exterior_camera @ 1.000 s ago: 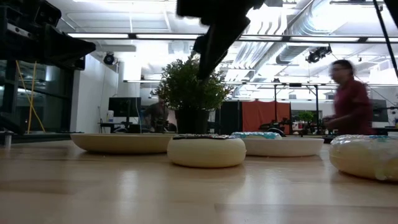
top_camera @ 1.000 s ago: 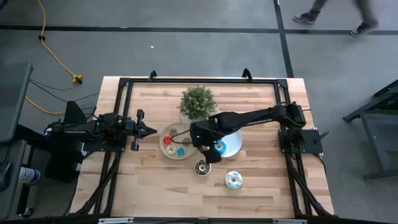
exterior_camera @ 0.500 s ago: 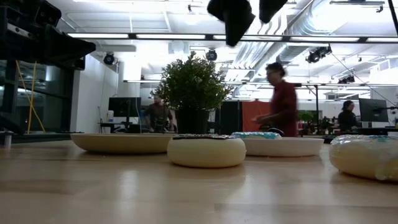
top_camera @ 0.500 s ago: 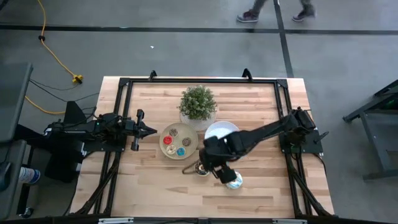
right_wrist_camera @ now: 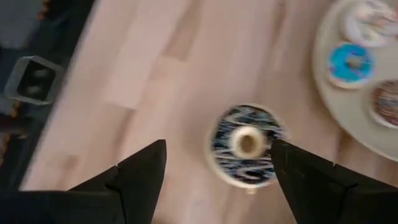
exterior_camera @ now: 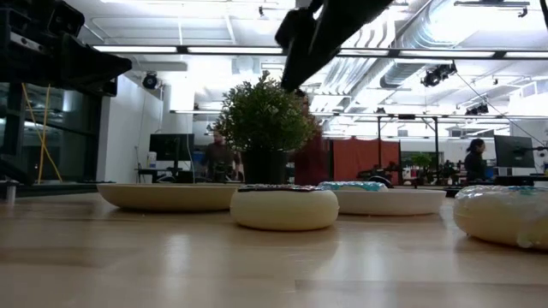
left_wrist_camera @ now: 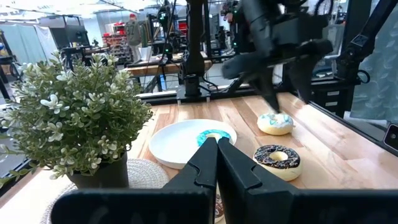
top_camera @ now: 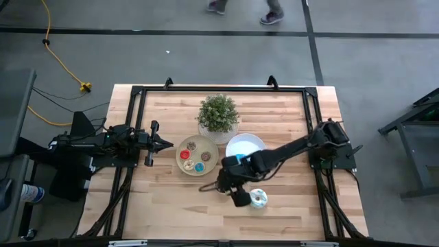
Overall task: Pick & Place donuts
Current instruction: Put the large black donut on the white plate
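A chocolate-iced donut [right_wrist_camera: 245, 146] rests flat on the table [top_camera: 171, 206] near the tan plate [right_wrist_camera: 367, 118]. My right gripper [right_wrist_camera: 217, 180] hovers above it, open, one finger on either side, well above the table in the low view [exterior_camera: 312, 34]. The donut [exterior_camera: 284, 208] also shows in the low view. A white donut with blue streaks [top_camera: 258, 198] lies nearer the table's near edge. One blue donut [left_wrist_camera: 212, 137] sits on the white plate [top_camera: 247, 144]. Several small donuts [top_camera: 195, 156] lie on the tan plate. My left gripper [top_camera: 164, 144] waits, shut, at the table's left.
A potted plant [top_camera: 218, 113] stands toward the far edge, behind both plates. A black frame [top_camera: 219, 89] borders the table. Bare wood lies along the near edge and to the near left. People move in the room beyond the table.
My right gripper has left the white plate, swung toward the near edge over the white donut, then come back left over the chocolate donut. The donuts and plates have stayed where they were.
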`<state>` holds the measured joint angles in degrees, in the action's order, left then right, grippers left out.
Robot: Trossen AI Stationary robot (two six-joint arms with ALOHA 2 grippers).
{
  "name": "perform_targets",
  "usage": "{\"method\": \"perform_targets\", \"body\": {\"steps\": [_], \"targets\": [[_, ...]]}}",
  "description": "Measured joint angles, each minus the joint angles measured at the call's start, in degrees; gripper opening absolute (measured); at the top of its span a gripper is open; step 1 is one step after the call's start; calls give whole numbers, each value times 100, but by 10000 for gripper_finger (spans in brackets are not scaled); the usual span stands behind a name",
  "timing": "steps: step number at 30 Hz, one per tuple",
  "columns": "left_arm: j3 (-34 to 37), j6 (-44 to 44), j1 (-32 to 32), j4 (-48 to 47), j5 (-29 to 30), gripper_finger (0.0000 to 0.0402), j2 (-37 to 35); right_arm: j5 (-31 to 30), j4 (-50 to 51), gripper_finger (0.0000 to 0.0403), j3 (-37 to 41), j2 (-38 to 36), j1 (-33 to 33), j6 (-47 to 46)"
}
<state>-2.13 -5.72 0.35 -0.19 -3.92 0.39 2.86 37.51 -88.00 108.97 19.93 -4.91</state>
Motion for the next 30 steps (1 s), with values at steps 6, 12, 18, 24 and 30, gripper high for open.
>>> {"method": "perform_targets", "body": {"steps": [6, 12, 18, 24, 30], "targets": [[0, 1, 0, 0, 0, 1, 1, -235, -175, 281, 289, 0, -35, -304], [0, 1, -1, 0, 1, 1, 1, -453, -235, 281, 393, 0, 121, 72], [0, 0, 1, 0, 2, 1, 1, -340, -317, 281, 386, 229, 322, 525], [0, 2, 2, -1, 2, 1, 1, -636, -540, 281, 380, 490, 343, 645], [0, 0, -1, 0, 2, 1, 1, -596, -464, 281, 167, 835, 334, 505]]}}
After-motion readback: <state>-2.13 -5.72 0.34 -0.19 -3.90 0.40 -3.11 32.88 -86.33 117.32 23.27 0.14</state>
